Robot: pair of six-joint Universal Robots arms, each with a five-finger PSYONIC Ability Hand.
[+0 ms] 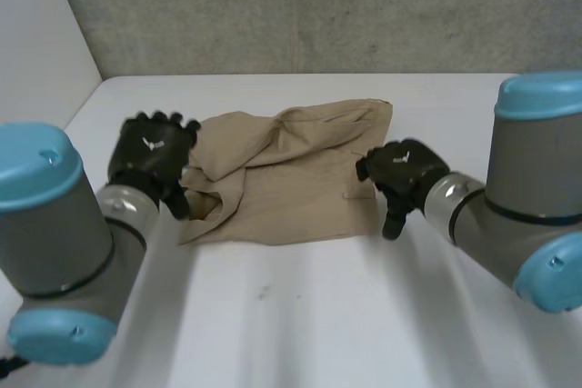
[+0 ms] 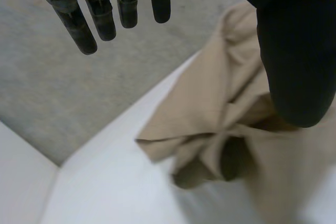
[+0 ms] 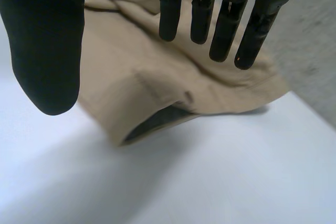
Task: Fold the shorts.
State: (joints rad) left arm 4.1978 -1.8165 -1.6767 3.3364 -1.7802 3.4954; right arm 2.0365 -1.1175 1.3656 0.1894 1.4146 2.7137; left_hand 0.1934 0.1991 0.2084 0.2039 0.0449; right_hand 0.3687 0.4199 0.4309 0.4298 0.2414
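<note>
Left hand (image 1: 150, 156) sits at the left edge of the shorts (image 1: 291, 179), back of the hand up. In its wrist view the fingers (image 2: 105, 17) are straight and spread well away from the thumb (image 2: 294, 56), nothing pinched. The thumb is over the tan cloth and the fingers stick out past it; can't tell if the thumb actually touches the fabric. Right hand (image 1: 400, 170) is at the right edge of the shorts, just beside the cloth. In its wrist view the fingers (image 3: 226, 19) are straight and the thumb (image 3: 47, 40) is held wide apart from them, so it is relaxed and holds nothing, with the shorts lying below the palm. Shorts are tan and rumpled, lying on the white surface (image 1: 318, 315) between the two hands, nearer the far side by the grey wall (image 1: 318, 6). One loose fold runs across the top from the left side toward the far right corner. A dark opening (image 1: 205, 206) gapes at the left edge by the left hand, and the right wrist view shows another dark slit opening along the shorts' edge (image 3: 157, 121) under the right hand. Both arms come in from the near side, grey with light-blue caps.
</note>
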